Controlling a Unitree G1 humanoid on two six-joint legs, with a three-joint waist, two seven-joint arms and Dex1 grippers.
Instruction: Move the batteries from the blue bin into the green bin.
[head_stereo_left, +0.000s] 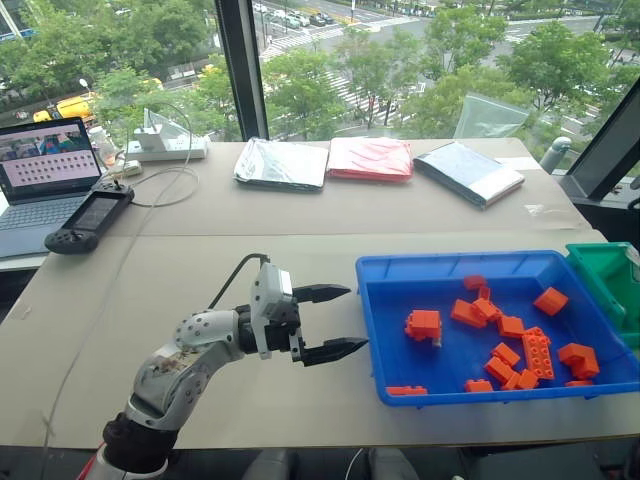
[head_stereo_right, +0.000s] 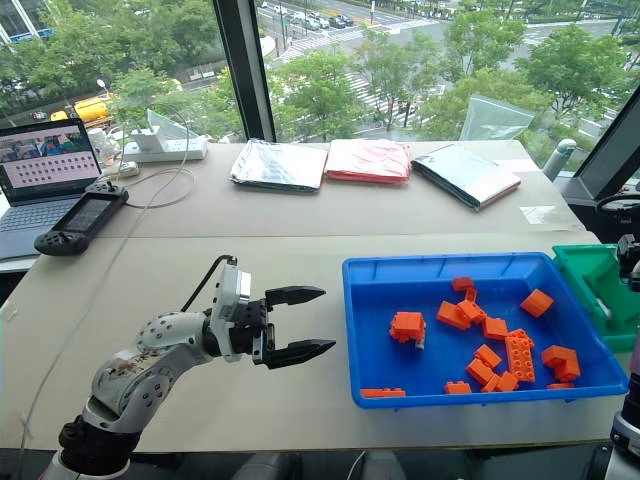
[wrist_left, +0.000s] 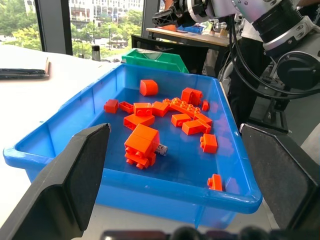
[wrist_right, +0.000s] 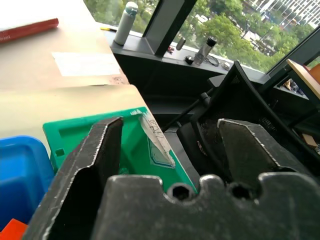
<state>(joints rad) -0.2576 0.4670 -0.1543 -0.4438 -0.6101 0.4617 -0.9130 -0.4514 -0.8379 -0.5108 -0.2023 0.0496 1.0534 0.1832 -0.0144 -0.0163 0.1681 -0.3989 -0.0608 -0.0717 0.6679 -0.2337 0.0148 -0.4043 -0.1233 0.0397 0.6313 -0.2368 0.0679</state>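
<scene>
I see a pale table (head_stereo_left: 300, 220) with a laptop (head_stereo_left: 45, 180), lid open, at its far left corner, and a dark handheld game controller (head_stereo_left: 88, 222) lying just beside it. A white power strip (head_stereo_left: 165, 148) sits near the window with a thin cable (head_stereo_left: 165, 185) looping from it. Along the far edge lie three flat packets in a row: a silvery one (head_stereo_left: 283, 163), a red one (head_stereo_left: 371, 158), a dark one (head_stereo_left: 468, 172). Orange toy bricks (head_stereo_left: 505, 335) lie scattered in a loose group
</scene>
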